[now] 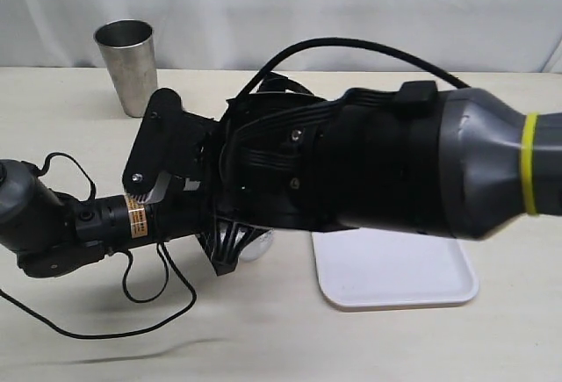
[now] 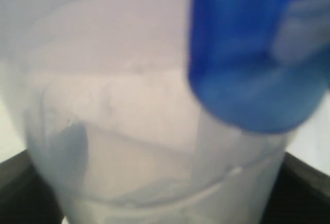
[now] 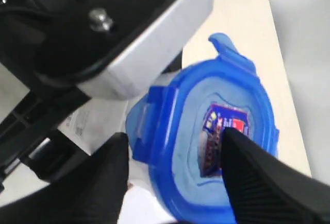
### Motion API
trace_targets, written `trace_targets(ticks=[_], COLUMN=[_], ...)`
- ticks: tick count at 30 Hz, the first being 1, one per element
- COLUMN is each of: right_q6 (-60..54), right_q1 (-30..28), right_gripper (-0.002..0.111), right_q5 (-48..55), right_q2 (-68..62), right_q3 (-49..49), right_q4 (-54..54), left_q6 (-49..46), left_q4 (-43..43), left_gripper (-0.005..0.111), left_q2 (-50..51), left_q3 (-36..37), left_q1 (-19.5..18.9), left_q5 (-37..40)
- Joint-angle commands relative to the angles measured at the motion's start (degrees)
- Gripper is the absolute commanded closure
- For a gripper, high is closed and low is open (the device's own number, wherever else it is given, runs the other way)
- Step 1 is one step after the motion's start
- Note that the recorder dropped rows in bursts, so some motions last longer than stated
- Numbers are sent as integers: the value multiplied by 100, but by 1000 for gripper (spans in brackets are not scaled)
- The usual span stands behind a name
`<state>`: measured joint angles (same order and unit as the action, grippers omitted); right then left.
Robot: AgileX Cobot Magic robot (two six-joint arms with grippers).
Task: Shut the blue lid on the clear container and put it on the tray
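Left gripper [image 2: 165, 203]: we find it clamped round the clear container [image 2: 134, 131].
Right gripper [image 3: 174, 134]: jaws apart, holding nothing; one finger lies over the blue lid [image 3: 180, 131], which sits on the container.
Risk: a flap [image 3: 227, 49] stands unlatched, so the lid could pop loose en route to the tray [image 1: 395, 290], at 3 o'clock.
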<state>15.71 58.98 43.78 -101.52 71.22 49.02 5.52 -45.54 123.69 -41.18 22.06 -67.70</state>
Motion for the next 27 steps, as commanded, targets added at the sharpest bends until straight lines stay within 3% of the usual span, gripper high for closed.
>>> trace_targets(ticks=[1,12,16,20,23,27], right_q6=[-321,-834,-2750,-5002,-5445,-5144], right_q1=[-97,-97,-97,-97,-97,-97], right_gripper=[56,57,57,67,69,69], right_q5=[206,-654,-428,-182,-127,-224], right_q2=[346,1802,2055,2038,1969,1945], right_q3=[-119,-119,-158,-472,-763,-1004], right_q4=[-592,-1384,-1370,-1370,-1331,-522], left_q6=[-81,-81,-81,-81,-81,-81], left_q4=[-233,-233,-233,-233,-233,-319], left_gripper=[107,107,107,107,107,107], left_q2=[-20,-20,-20,-20,-20,-20], left_q3=[35,35,35,35,35,35], left_q1=[-3,-3,-3,-3,-3,-3], left_q5=[-41,-41,-41,-41,-41,-41])
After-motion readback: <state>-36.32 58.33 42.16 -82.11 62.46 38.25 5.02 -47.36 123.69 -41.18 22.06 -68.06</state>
